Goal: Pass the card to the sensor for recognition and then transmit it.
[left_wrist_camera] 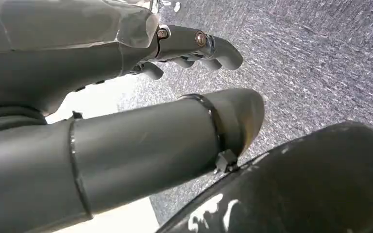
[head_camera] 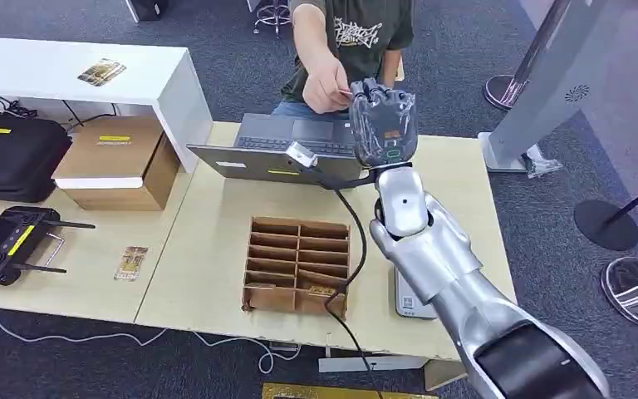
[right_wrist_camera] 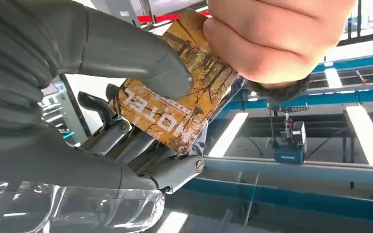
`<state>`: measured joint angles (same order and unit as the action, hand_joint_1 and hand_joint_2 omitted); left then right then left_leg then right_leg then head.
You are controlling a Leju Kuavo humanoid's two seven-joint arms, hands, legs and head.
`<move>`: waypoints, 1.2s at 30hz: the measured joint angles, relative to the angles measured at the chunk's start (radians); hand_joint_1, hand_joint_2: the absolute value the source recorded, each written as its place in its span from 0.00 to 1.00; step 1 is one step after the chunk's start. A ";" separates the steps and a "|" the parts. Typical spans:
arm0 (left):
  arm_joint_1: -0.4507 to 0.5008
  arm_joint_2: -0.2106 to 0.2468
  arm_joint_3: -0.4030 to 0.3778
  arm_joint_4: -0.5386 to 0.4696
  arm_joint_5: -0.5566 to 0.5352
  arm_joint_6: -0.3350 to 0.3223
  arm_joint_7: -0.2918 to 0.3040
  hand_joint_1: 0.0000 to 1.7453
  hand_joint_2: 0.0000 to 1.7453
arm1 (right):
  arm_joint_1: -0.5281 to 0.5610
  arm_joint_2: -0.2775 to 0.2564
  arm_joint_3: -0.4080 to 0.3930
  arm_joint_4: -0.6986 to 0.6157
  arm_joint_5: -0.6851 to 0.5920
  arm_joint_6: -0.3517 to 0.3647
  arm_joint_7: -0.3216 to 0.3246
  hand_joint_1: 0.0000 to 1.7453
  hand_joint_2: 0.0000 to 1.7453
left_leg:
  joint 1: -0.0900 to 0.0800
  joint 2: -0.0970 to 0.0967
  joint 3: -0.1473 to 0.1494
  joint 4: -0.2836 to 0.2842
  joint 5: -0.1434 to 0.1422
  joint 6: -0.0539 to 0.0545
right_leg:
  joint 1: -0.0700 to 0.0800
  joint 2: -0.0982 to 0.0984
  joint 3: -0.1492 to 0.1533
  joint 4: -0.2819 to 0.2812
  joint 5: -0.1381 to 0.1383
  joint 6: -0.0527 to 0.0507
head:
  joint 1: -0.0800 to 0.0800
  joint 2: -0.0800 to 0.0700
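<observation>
Silver and shiny, the robot's right arm (head_camera: 432, 249) comes up from the lower right of the head view. At its end, near the top middle, the right hand (head_camera: 385, 125) is held up over the open grey laptop (head_camera: 287, 145). Its thick grey thumb (right_wrist_camera: 141, 60) and dark fingers (right_wrist_camera: 126, 141) are pinching the orange and brown hotel card with trees on it (right_wrist_camera: 175, 104).

A person's hand (right_wrist_camera: 267, 36) is gripping the far end of that same card, so two hands are on it at once. That person, in a dark green shirt, sits behind the light wooden tabletop (head_camera: 208, 249).

I think the handing-over part is going on right now. The pictures do not let me tell whether the card went past the sensor. What looks left is for the robot to let go, so the person keeps the card.

The left hand (left_wrist_camera: 126, 111) hangs over grey carpet with nothing in it, its fingers bent a little but apart.

A brown cardboard box with small slots (head_camera: 297, 264) sits in the middle of the tabletop, and another small card (head_camera: 131, 263) lies at the lower left.
</observation>
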<state>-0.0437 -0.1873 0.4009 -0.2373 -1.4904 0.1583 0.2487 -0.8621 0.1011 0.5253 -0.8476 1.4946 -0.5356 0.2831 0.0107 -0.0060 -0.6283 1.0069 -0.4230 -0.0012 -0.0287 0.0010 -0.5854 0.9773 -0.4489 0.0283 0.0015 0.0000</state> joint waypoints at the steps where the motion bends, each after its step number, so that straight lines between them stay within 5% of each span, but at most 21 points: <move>1: 0.000 0.000 0.000 0.000 0.000 0.000 0.000 0.00 0.00 | 0.000 0.000 0.000 0.002 0.000 0.000 0.001 0.53 1.00 | 0.000 0.000 0.000 0.000 0.000 0.000 | 0.000 0.000 0.000 0.000 0.000 0.000 | 0.000 0.000; 2: 0.000 0.000 0.000 0.000 0.000 0.000 0.000 0.00 0.00 | 0.000 0.000 0.000 0.005 0.000 -0.001 0.002 0.53 1.00 | 0.000 0.000 0.000 0.000 0.000 0.000 | 0.000 0.000 0.000 0.000 0.000 0.000 | 0.000 0.000; 3: -0.001 0.000 0.000 0.000 0.000 0.000 0.000 0.00 0.00 | 0.000 0.000 0.000 0.008 0.000 -0.002 0.003 0.13 1.00 | 0.000 0.000 0.000 0.000 0.000 0.000 | 0.000 0.000 0.000 0.000 0.000 0.000 | 0.000 0.000; 4: -0.001 0.000 0.000 0.000 0.000 -0.001 0.000 0.00 0.00 | 0.000 0.000 0.000 0.010 0.000 -0.003 0.003 0.00 1.00 | 0.000 0.000 0.000 0.000 0.000 0.000 | 0.000 0.000 0.000 0.000 0.000 0.000 | 0.000 0.000; 36: -0.010 0.004 0.000 0.000 -0.003 -0.018 0.003 0.00 0.00 | -0.003 0.000 0.001 0.016 0.000 -0.031 0.037 0.00 1.00 | 0.000 0.000 0.000 0.000 0.000 0.000 | 0.000 0.000 0.000 0.000 0.000 0.000 | 0.000 0.000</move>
<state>-0.0540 -0.1835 0.4009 -0.2373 -1.4931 0.1404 0.2518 -0.8653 0.1011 0.5264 -0.8320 1.4946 -0.5669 0.3204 0.0108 -0.0056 -0.6281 1.0068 -0.4233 -0.0013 -0.0287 0.0013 -0.5856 0.9773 -0.4492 0.0285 0.0015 0.0000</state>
